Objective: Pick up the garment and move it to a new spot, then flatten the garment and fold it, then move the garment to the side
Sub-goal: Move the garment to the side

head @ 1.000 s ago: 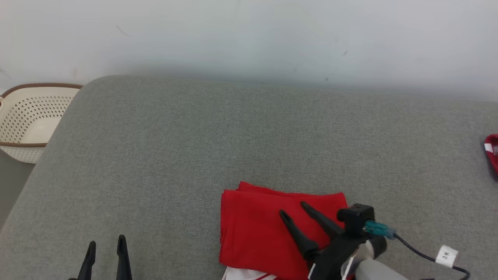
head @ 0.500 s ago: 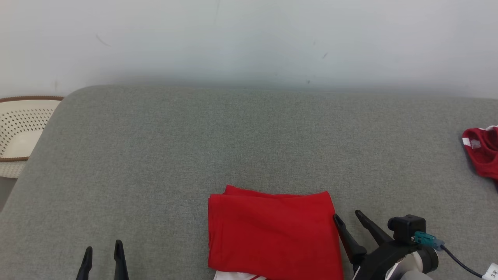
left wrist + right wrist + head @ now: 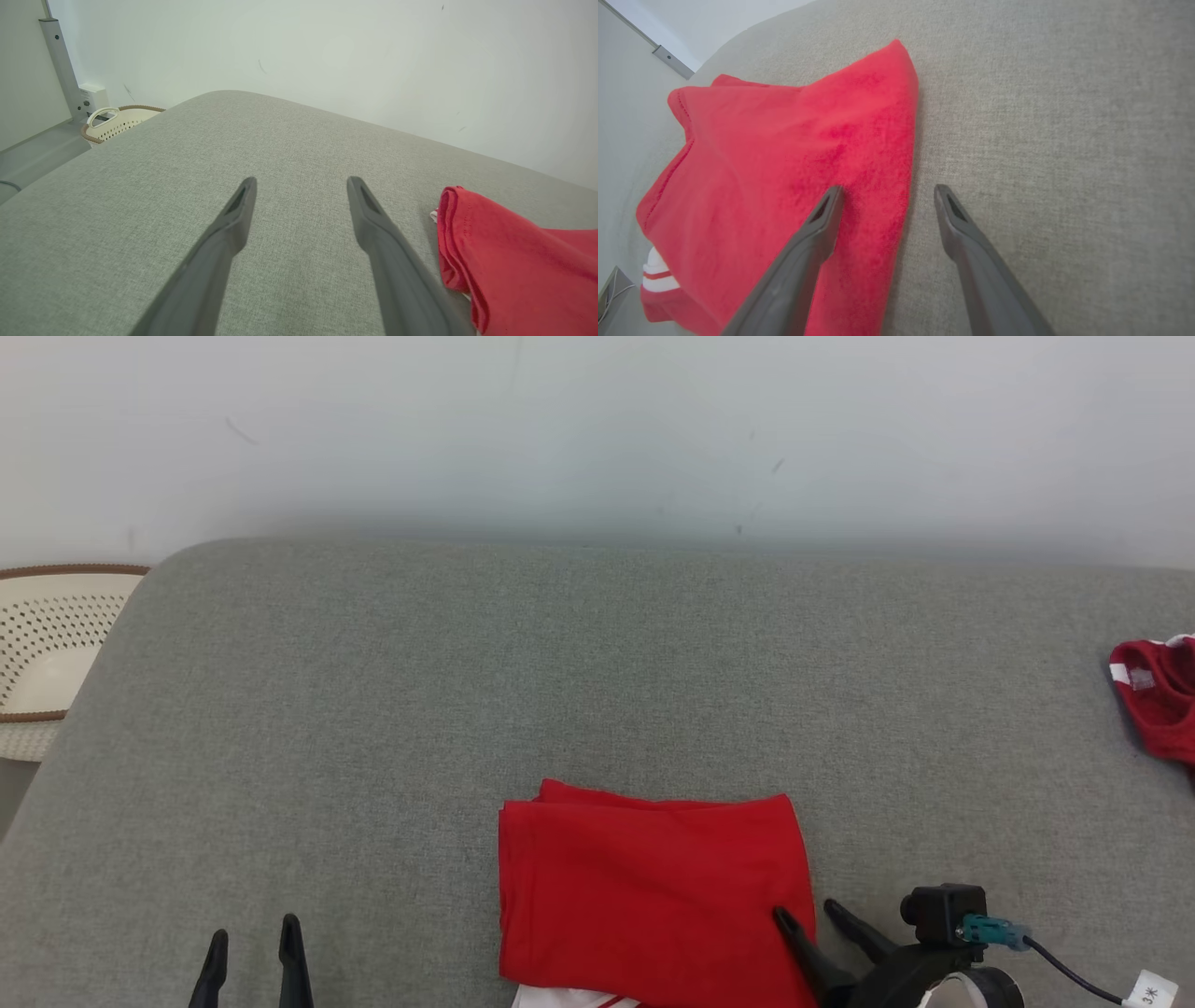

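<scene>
- Task item: the red garment lies folded into a compact rectangle on the grey upholstered surface, near that surface's front edge and right of centre in the head view. A white striped trim shows from under its near edge.
- Fold quality: edges are roughly square, and layered folds are visible along the left side in the left wrist view. The top face looks smooth.
- Progress, as judged: relocation, flattening and folding appear complete. The remaining step is moving the folded garment to the side.
- Right gripper: jaws spread wide and holding nothing. It straddles the garment's right edge, one finger over the red cloth and the other over bare upholstery. Whether the finger touches the cloth cannot be determined.
- Left gripper: jaws spread wide and empty, over bare upholstery well to the left of the garment.
- Next move, as judged: a grip must take all layers together, or the fold may come undone in transit.
- Container: a cream perforated basket with a brown rim stands beyond the surface's left end. No contents are visible in the part of its interior on view.
- Other item: a second red garment with white trim lies at the far right edge, well apart from the folded one.
</scene>
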